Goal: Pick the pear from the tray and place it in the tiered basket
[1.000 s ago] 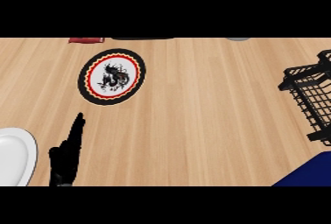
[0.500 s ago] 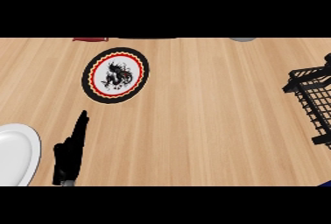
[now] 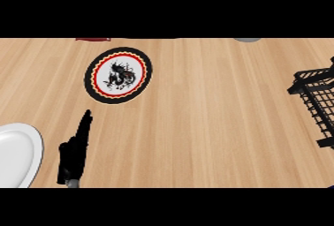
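Left hand [image 3: 73,155], seven o'clock: fingers straight, holding nothing. View has panned left; basket [image 3: 317,106] slides toward three o'clock. You see no pear yet.

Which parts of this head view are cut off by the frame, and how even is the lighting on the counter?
In the head view the light is flat and even, with no glare or strong shadows on the counter; the white plate is cropped at the left, the basket at the right; the left hand shows as a near-featureless black shape; no pear or tray shows.
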Motion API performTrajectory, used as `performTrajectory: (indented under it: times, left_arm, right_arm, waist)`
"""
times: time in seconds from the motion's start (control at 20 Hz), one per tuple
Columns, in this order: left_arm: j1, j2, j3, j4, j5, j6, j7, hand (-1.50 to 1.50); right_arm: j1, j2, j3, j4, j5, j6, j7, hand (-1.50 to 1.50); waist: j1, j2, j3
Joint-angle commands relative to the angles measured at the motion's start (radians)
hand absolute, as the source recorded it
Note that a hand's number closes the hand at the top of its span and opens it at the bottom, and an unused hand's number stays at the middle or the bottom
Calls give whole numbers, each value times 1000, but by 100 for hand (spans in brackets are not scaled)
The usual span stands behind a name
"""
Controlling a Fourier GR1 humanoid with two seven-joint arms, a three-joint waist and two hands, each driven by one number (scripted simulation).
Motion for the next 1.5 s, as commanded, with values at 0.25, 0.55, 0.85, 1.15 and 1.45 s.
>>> performTrajectory:
  times: [0.25,0.55,0.85,1.15,1.45]
  left_arm:
    - [18,-41,-17,78,-19,-4,-10,0]
    - [23,-24,-1,10,-7,-24,40,0]
    - [24,-16,25,-9,-7,-30,52,0]
    - [69,-21,7,-2,-2,-62,6,0]
    - [4,-41,19,-5,-28,-20,75,0]
  right_arm:
    - [-17,-2,-18,306,17,-83,-75,150]
    - [-67,-33,11,548,103,-213,-108,150]
    - [-83,6,-26,705,71,-421,-182,150]
    - [-85,104,-171,691,-99,-554,-217,-150]
    - [-100,141,-216,682,-200,-759,-336,-150]
  waist:
    - [-3,11,-4]
    - [8,11,-3]
    - [4,9,-3]
    - [0,8,-3]
    - [-2,8,-3]
